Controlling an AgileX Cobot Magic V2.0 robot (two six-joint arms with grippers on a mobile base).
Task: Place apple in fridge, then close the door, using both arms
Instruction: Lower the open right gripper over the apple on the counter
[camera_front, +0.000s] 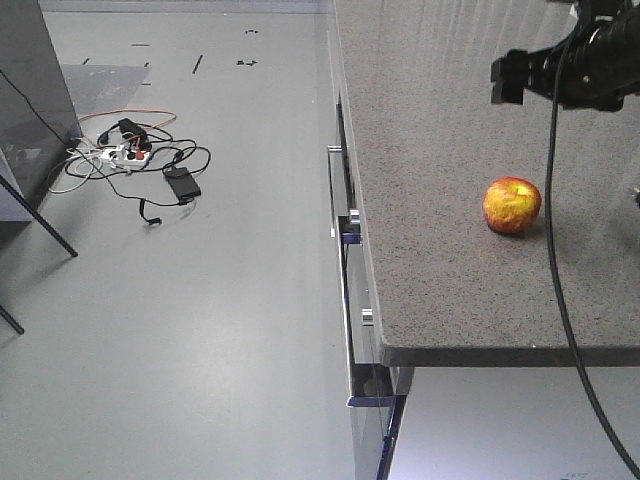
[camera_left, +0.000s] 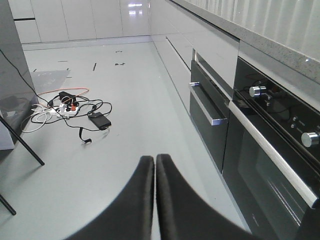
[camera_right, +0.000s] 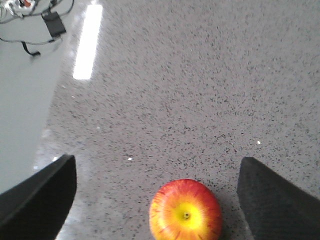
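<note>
I have the apple (camera_front: 512, 205) sitting alone on the speckled grey counter (camera_front: 440, 150), toward its right side in the front view and a little way in from the near edge. It is red with yellow-orange patches and throws a small shadow to its right.

The right gripper (camera_front: 512, 78) hangs above the counter on the far side of the apple, clear of it. A black cable (camera_front: 556, 220) drops from that arm and crosses just right of the fruit.

In the right wrist view the right gripper (camera_right: 157, 161) is spread wide and holds nothing. One dark finger (camera_right: 42, 192) shows at the left edge, the other at the right. The apple (camera_right: 185, 210) lies on the counter between them at the bottom of the picture, its yellow dimple facing up, and neither finger touches it.

The left gripper (camera_left: 154, 159) has its two black fingers pressed together with nothing caught between them. It points out over the grey floor (camera_left: 125, 130). To its right run the cabinet fronts with a metal drawer handle (camera_left: 207, 107), and nearer to me a black oven (camera_left: 280, 155) with silver knobs.

A tangle of cables and a power strip (camera_front: 130, 160) lies on the floor at the far left, well away from the counter.
</note>
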